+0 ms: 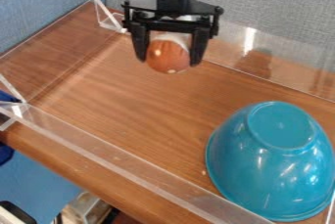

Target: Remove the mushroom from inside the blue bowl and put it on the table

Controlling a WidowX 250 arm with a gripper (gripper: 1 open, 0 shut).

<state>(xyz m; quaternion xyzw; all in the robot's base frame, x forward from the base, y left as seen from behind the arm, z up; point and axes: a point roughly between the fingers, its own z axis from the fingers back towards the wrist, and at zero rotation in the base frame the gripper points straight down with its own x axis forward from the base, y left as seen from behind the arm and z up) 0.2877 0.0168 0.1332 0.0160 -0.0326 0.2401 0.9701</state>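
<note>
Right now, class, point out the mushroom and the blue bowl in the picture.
mushroom (167,56): camera view, its orange-brown front
blue bowl (272,171): camera view, the side below its flat base

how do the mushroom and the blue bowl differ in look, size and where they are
The mushroom is orange-brown with a pale patch; the blue bowl is glossy teal-blue. The mushroom is far smaller than the bowl. The mushroom is at the gripper, the bowl away from it. Both look rounded.
</note>
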